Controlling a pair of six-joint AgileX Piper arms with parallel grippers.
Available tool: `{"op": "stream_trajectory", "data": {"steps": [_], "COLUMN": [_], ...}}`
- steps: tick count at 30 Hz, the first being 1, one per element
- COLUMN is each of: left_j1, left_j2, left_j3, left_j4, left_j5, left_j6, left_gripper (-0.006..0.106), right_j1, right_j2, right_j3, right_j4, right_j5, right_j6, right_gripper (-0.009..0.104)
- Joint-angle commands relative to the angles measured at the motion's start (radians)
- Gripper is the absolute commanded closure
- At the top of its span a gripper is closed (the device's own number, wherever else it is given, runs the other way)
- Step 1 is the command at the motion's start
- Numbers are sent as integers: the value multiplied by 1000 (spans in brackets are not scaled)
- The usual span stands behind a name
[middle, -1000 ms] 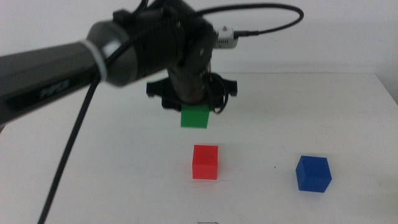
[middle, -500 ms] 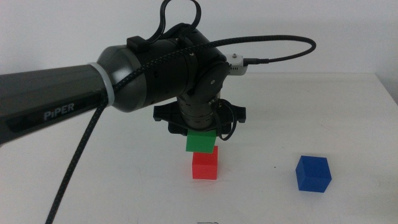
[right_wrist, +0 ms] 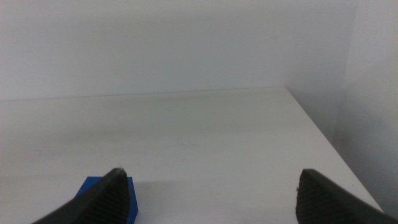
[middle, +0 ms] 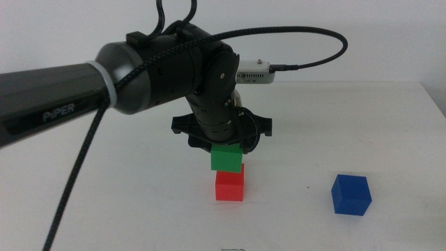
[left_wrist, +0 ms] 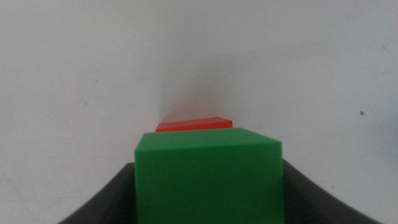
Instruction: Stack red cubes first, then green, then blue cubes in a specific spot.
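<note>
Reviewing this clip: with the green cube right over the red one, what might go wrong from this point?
1. The green cube, held in the left pincer, looks slightly offset above the red cube; released so, it may sit crooked or slide off.
2. Opening or lifting away could drag the green cube and nudge the red one.
3. The blue cube sits apart near the open right pincer; a shaky base would make that last placement harder.

I see three cubes, red (middle: pixel 230 187), green (middle: pixel 226 158) and blue (middle: pixel 350 194), all plain and matt. The tabletop (middle: pixel 390 125) looks smooth white. My left arm's shell (middle: pixel 160 70) has a soft sheen, its cable (middle: pixel 306 43) braided.
</note>
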Motion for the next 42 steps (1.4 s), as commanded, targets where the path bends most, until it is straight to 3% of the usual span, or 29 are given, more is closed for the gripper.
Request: {"op": "stream_trajectory", "data": {"steps": [1, 42], "left_j1": [-3, -4], "left_j2": [-35, 27], "left_j3": [-25, -25], "left_j4": [-9, -25], "left_j5": [-42, -38], "left_j6": [-3, -156], "left_gripper": [98, 97], "right_j1": [-1, -1], "right_j2": [-16, -16], "right_j3": [-22, -22], "right_j4": [-9, -9], "right_j5": [-81, -81], "right_j6": [-6, -6], "right_gripper": [1, 1]}}
